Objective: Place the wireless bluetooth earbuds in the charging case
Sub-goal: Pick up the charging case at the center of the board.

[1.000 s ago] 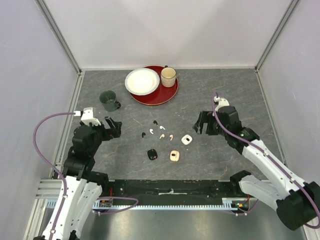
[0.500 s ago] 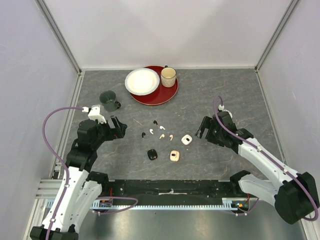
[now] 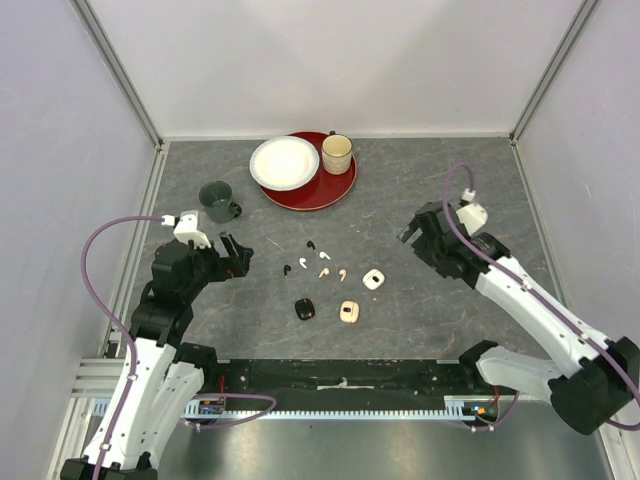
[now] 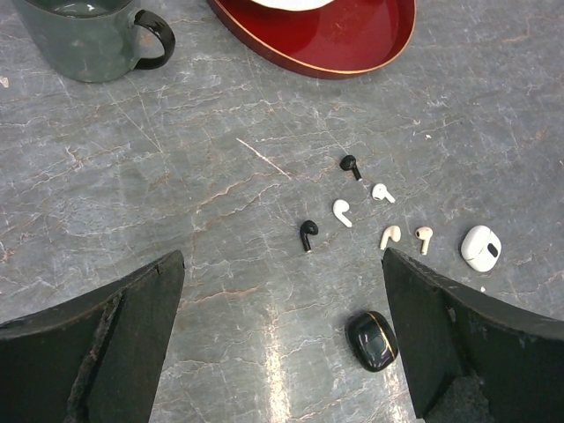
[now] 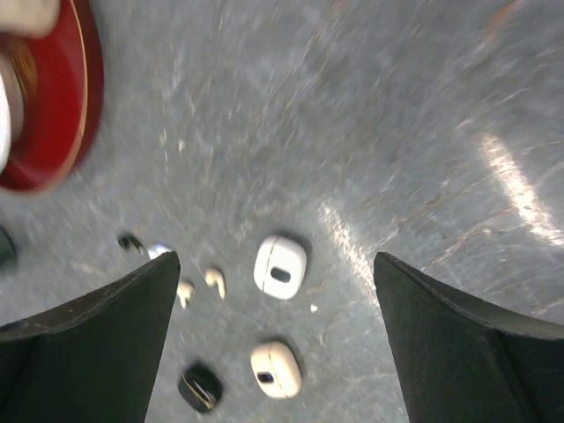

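grey table [image 3: 400,190] | six earbuds [image 4: 341,212]; three cases [image 3: 348,312]; mug [image 3: 217,200]; red tray [image 3: 322,191]

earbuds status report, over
Left gripper, right gripper open, empty. Six earbuds loose beside three cases, none inserted. Mug and tray farther back, not in the way.

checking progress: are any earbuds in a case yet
Out: all six earbuds lie loose on the table, apart from the three cases.

Bright, even light; right wrist view motion-blurred, glare on table [image 5: 515,189].
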You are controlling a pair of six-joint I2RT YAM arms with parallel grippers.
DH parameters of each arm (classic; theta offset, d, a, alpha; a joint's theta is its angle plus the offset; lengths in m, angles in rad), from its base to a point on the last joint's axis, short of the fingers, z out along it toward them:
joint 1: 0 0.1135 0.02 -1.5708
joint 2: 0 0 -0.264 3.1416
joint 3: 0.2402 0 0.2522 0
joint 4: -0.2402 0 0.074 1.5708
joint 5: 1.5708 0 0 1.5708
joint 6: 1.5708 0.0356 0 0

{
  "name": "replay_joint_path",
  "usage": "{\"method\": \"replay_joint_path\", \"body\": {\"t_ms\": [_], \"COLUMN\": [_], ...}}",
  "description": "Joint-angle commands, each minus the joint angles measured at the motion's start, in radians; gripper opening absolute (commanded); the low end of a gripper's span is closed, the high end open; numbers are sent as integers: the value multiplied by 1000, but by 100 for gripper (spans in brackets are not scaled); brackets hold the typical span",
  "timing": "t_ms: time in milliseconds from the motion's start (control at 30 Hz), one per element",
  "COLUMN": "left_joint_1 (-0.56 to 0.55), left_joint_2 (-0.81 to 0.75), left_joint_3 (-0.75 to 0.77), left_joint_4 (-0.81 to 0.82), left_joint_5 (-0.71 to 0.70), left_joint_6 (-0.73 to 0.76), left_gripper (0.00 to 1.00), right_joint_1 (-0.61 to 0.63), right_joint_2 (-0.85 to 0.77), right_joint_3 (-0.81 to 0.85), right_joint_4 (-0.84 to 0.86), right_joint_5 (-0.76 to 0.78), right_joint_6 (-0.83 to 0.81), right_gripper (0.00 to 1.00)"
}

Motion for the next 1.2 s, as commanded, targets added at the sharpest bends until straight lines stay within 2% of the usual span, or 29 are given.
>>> {"method": "replay_joint_path", "body": {"t_ms": [0, 33, 67, 100, 167, 267, 433, 600, 800, 1167], "left_joint_1": [-2, -1, -2, -2, -2, -2, -2, -1, -2, -1], "left_joint_2": [-19, -18, -21, -21, -18, -11, -5, -19, -15, 2], "left_joint_3": [17, 17, 17, 17, 16, 16, 22, 14, 14, 16], "left_joint_4": [42, 42, 44, 42, 44, 45, 47, 48, 48, 44], "left_joint_5": [30, 30, 30, 33, 37, 31, 40, 30, 25, 22], "left_joint_6": [-14, -14, -14, -14, -15, -15, -12, -12, -13, -20], "left_gripper": [99, 99, 99, 99, 99, 99, 99, 99, 99, 99], "right_joint_1": [-2, -22, -28, -30, -30, -30, -10, 59, 81, 85], "right_joint_2": [-140, -165, -186, -218, -223, -150, 94, 255, 332, 458], "right_joint_3": [9, -14, -48, -62, -86, -76, -28, 42, 87, 124], "right_joint_4": [-192, -187, -156, -128, -69, -31, 9, 17, 38, 27], "right_joint_5": [352, 359, 344, 327, 266, 135, -80, -121, -118, -178], "right_joint_6": [265, 279, 273, 255, 191, 148, 111, 126, 161, 171], "right_gripper": [93, 88, 87, 98, 98, 98, 98, 92, 87, 87]}}
